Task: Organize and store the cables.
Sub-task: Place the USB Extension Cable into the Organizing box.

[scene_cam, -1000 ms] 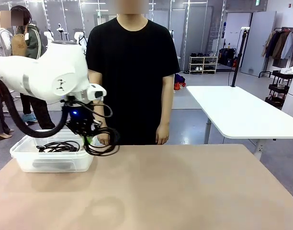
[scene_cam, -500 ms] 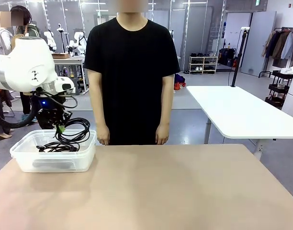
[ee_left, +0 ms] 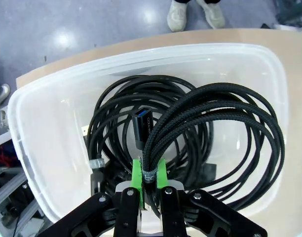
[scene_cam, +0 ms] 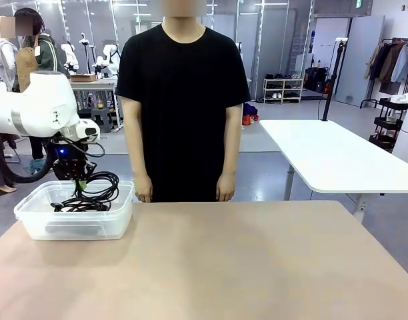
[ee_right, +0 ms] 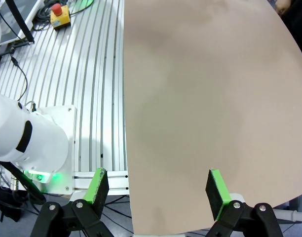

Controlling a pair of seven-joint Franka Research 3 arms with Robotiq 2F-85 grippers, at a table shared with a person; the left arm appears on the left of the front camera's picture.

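I count two coiled black cables (ee_left: 217, 133) at one clear plastic bin (scene_cam: 74, 223): one braided coil hanging over it, one coil (ee_left: 116, 113) lying inside. One person (scene_cam: 181, 100) stands behind the bin, two hands down.

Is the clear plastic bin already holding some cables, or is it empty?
Holding some: black coils lie in the bin, under the coil gripped by the left gripper.

I can read almost nothing here. The black rectangular plug (ee_left: 141, 129) on the coiled black cable pinched in my left claw (ee_left: 149, 174) carries pale lettering along its side, but it is too small and blurred for me to make out. A green sign (scene_cam: 358, 4) hangs at the ceiling far behind; its marking is unreadable too.
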